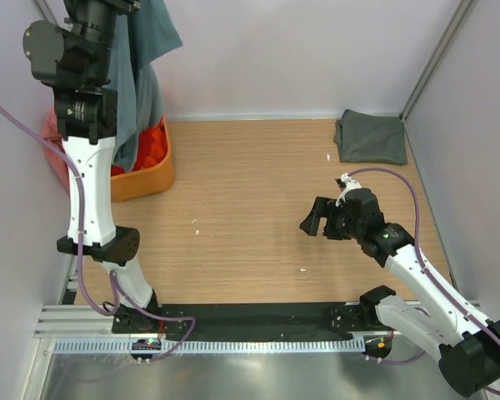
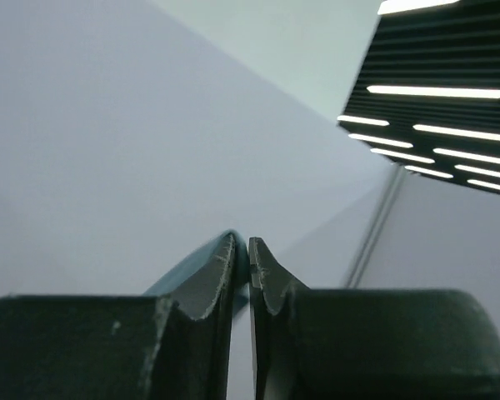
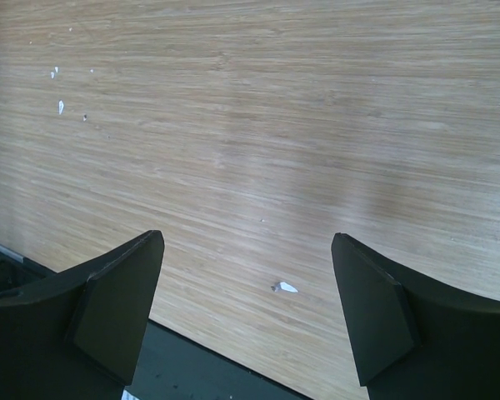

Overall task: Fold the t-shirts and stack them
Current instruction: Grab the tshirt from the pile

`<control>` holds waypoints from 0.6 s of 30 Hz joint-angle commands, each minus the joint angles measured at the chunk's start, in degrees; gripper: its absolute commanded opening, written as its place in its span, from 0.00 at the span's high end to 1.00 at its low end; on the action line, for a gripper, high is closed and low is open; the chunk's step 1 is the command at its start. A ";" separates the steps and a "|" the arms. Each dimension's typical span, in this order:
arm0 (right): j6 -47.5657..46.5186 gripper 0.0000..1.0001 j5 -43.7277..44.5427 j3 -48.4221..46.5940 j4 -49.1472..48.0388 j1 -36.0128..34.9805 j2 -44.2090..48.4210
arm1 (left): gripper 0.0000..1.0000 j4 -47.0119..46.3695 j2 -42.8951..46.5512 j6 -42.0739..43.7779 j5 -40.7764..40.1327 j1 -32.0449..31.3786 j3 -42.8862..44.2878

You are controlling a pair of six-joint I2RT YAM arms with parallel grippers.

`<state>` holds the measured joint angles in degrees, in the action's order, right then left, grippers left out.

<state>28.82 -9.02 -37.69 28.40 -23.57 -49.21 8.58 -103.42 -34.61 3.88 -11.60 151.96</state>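
Over at about 10 o'clock the left arm (image 1: 87,158) is reaching high above the counter (image 1: 250,192), and its left gripper (image 2: 242,250) is pinching a fold of the dusty blue-teal t-shirt (image 1: 146,50); in the wrist view the two fingers are pressing almost together, with a sliver of teal cloth showing between them. The shirt is hanging down alongside the arm, its lower part draping into the orange plastic basket (image 1: 150,177), which is sitting at the far-left corner against the wall. Something red (image 1: 154,137) is showing inside the basket, though I cannot tell what garment it is. At about 2 o'clock, in the far-right corner, the dark grey-green t-shirt (image 1: 371,137) is lying folded flat on the wood, well apart from everything else. The right arm (image 1: 417,275) is stretching in from 5 o'clock, and the right gripper (image 1: 314,218) is hovering near 3 o'clock with its fingers spread wide, gripping nothing; beneath it the wrist camera is showing only bare wood and a small white scrap (image 3: 285,287). A few more white flecks (image 1: 196,223) are lying scattered near the middle of the counter.
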 commanded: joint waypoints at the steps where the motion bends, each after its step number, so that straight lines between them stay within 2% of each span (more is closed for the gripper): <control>1: 0.19 0.12 1.63 -0.36 -0.63 -0.33 1.13 | 0.87 -19.29 2.61 -9.32 10.78 -0.45 1.15; 5: 0.80 0.12 3.30 -0.36 -0.28 -0.33 2.36 | 0.85 -24.05 2.00 -16.35 15.01 -1.67 -1.05; 8: 2.03 0.12 8.65 -1.33 1.04 -0.42 4.38 | 0.85 -20.20 0.68 -17.43 17.38 -5.71 -0.53; 10: 2.64 0.11 11.62 -1.94 1.21 -0.25 5.35 | 0.86 -15.20 1.46 -15.32 18.96 -9.21 -4.28; 11: 2.73 0.11 12.00 -2.56 1.22 -0.33 6.31 | 0.85 -14.30 4.07 -14.62 20.71 -10.02 -11.26; 13: 3.00 0.11 11.48 -3.09 1.22 -0.33 6.67 | 0.59 -11.23 7.95 -11.81 21.00 -10.90 -20.52; 14: 3.00 0.10 10.43 -3.18 1.04 -0.33 6.50 | 0.44 -9.48 12.49 -10.23 17.77 -10.99 -29.44; 16: 1.78 0.08 1.34 -2.57 -1.67 -0.33 5.01 | 0.20 -2.19 16.82 -3.82 13.46 -10.90 -36.61; 18: 2.03 0.07 -5.54 -2.30 -5.52 -0.42 0.45 | 0.01 4.56 22.54 2.31 6.52 -10.90 -45.50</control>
<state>30.55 -4.73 -38.46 28.51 -23.64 -45.06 1.32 -87.68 -41.65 17.61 -22.87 113.80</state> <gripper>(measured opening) 0.925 0.914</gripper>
